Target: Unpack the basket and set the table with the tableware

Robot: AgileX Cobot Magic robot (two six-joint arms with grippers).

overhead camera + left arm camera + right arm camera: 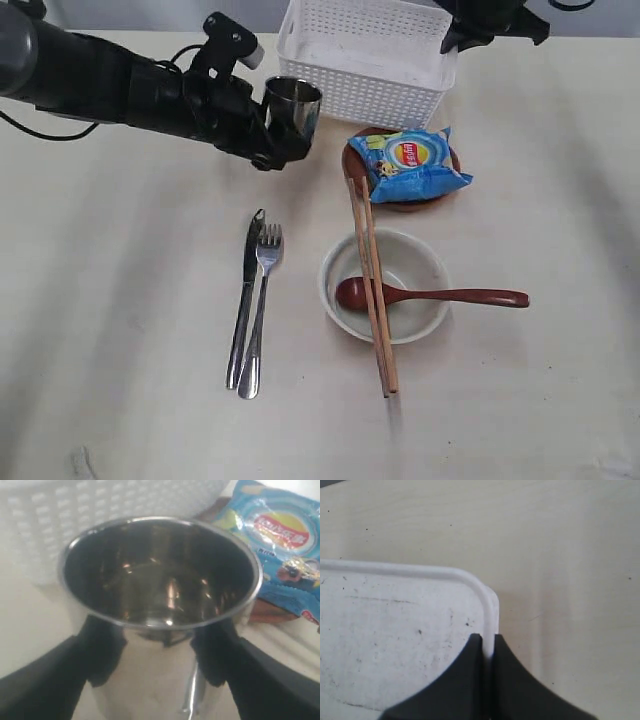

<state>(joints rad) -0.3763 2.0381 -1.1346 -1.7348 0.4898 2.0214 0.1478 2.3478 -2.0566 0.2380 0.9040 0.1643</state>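
Now my left pincer (pixel 159 652) clamps the steel cup (pixel 160 575) just beside the basket (pixel 365 60); my right pincer (pixel 488 647) pinches the basket's rim near a corner, on the table (pixel 120 300).

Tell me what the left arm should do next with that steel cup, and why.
Probably lower the steel cup onto bare table near the fork: the left tool grips it beside the basket, while fork and bowl already lie out.

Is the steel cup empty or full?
Empty: the left wrist view looks straight into the steel cup and shows only its bare, shiny bottom.
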